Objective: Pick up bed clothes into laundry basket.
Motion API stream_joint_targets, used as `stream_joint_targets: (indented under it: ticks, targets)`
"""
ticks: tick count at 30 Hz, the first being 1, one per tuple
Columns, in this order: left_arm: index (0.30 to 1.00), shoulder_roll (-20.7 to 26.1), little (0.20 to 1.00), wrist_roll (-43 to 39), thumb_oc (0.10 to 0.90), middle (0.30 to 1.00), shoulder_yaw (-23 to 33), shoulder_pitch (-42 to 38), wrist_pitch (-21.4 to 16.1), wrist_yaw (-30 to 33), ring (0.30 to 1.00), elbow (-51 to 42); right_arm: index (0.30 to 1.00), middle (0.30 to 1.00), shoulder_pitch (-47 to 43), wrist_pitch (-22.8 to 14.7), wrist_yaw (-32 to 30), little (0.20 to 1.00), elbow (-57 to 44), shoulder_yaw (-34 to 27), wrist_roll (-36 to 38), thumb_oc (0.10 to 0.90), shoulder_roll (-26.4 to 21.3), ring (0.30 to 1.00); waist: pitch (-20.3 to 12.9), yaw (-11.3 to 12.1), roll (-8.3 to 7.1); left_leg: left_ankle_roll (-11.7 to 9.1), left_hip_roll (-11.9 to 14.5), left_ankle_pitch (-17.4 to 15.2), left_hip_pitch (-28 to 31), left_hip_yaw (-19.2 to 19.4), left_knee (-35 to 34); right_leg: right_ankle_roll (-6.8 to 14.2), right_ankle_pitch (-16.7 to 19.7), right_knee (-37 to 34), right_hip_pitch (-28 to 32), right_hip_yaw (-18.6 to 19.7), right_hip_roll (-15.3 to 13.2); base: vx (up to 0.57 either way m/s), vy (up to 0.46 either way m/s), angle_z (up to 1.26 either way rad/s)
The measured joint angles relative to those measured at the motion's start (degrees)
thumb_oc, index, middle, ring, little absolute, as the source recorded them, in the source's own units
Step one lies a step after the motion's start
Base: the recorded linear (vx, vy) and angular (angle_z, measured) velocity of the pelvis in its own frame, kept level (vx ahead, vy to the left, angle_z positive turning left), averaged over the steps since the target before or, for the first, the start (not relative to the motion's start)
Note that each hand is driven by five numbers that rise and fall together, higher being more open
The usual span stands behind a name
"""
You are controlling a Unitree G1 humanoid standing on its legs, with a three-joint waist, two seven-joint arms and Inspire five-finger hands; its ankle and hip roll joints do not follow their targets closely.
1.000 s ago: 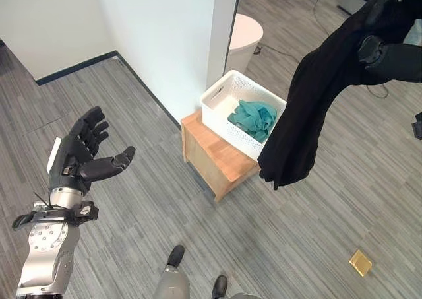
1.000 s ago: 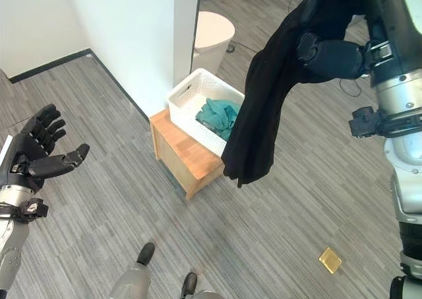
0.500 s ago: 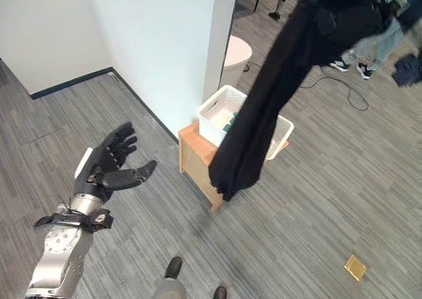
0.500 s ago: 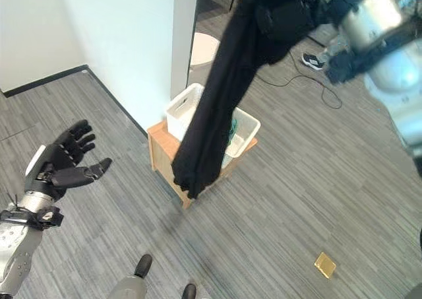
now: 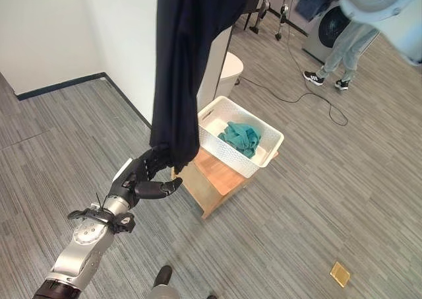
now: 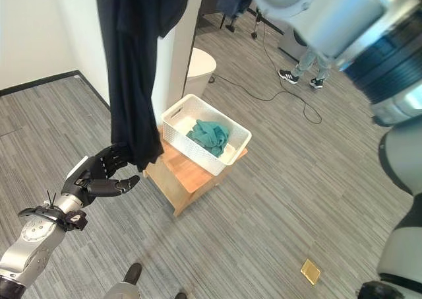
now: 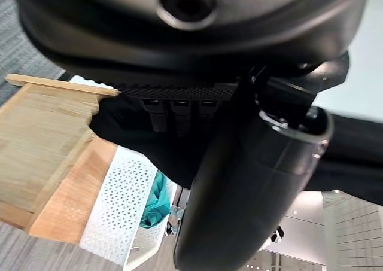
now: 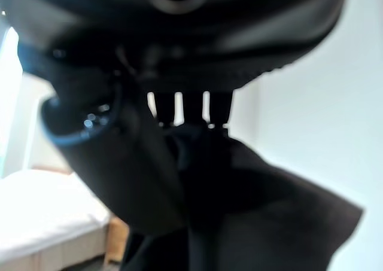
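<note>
1. Black garment (image 5: 181, 61) — hangs long and vertical from the right robot hand (image 8: 179, 121), whose fingers curl round its top.
2. White laundry basket (image 5: 267, 155) on the wooden bench (image 5: 214, 177) stands beside the hem.
3. Left robot hand (image 5: 142, 183) — spread, touching the hem, nearer the basket.

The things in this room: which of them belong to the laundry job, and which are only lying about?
Part of the job:
- black garment, hanging from the right hand
- white laundry basket, holding a teal cloth
- left hand, open at the garment's lower end

Only lying about:
- wooden stand under the basket
- small gold square on the floor
- a person in the background
</note>
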Motion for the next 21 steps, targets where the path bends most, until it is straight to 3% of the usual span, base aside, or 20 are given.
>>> stream_joint_targets:
  ticks: [4,11,17,21]
  targets:
    - [0.9,0.06,0.9,-0.04,0.8,0.9,-0.01,0.0,0.0,0.31,0.9,0.0,0.3,0.3,0.0,0.31,0.03,0.3,2.6,0.85,-1.09,0.4,0.0,0.3,-0.65,0.7,-0.89,0.03,-0.12,0.02,-0.75,-0.24,0.14,0.04,0.03,-0.01,-0.55,-0.12,-0.03,0.01,0.005,0.02]
    - [0.9,0.89,0.9,0.13,0.8,0.9,2.06,1.56,0.0,1.11,0.9,-0.51,0.3,0.3,0.02,2.43,0.38,0.3,10.96,1.34,-1.31,0.4,0.33,0.3,-0.76,1.39,-1.05,0.11,-0.28,0.12,-1.58,-2.0,0.24,0.04,0.03,-0.13,-0.52,-1.78,0.18,0.01,0.004,0.12]
    - [0.9,3.4,0.9,0.5,0.8,0.9,9.81,10.41,0.0,0.84,0.9,-5.68,0.3,0.3,0.24,2.77,1.21,0.3,13.09,1.89,-2.45,0.4,-0.29,0.3,-0.71,2.29,-0.95,0.03,-0.38,0.19,-2.57,-3.2,0.32,0.07,0.0,-0.16,-1.08,-2.89,0.32,0.01,-0.001,0.1]
    - [0.9,1.74,0.9,1.75,0.8,0.9,23.49,18.4,-0.07,2.6,0.9,-7.81,0.3,0.3,0.93,3.24,1.92,0.3,10.45,2.23,-3.74,0.4,-4.7,0.3,-0.65,3.77,-0.87,-0.02,-0.68,0.26,-3.8,-4.29,0.51,0.13,-0.04,-0.17,-1.74,-3.66,0.26,0.01,-0.013,0.14]
